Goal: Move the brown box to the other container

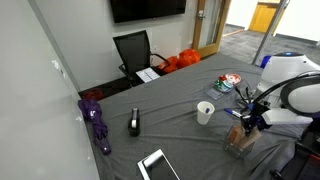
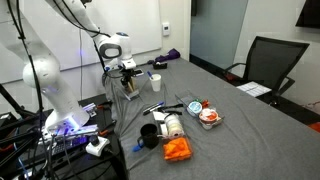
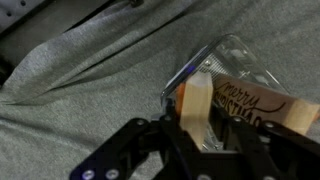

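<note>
In the wrist view the brown box [image 3: 194,105] stands tilted between my jaws, over the open mouth of the clear container [image 3: 235,75], which also holds a card printed "Merry Christmas". My gripper [image 3: 200,135] is closing on the box, with a finger on each side. In both exterior views the gripper [image 1: 249,117] [image 2: 127,73] hangs just above the clear container [image 1: 238,141] [image 2: 130,89], and the box is mostly hidden by the fingers. The white cup [image 1: 205,112] [image 2: 155,82] stands upright on the grey cloth a short way off.
A black rectangular device [image 1: 134,123], a purple object [image 1: 97,122] and a white tablet [image 1: 157,165] lie on the table. Markers and a round dish [image 1: 230,81] lie near the arm. An orange item [image 2: 177,150], a tape roll [image 2: 170,127] and a black chair [image 2: 262,62] also show.
</note>
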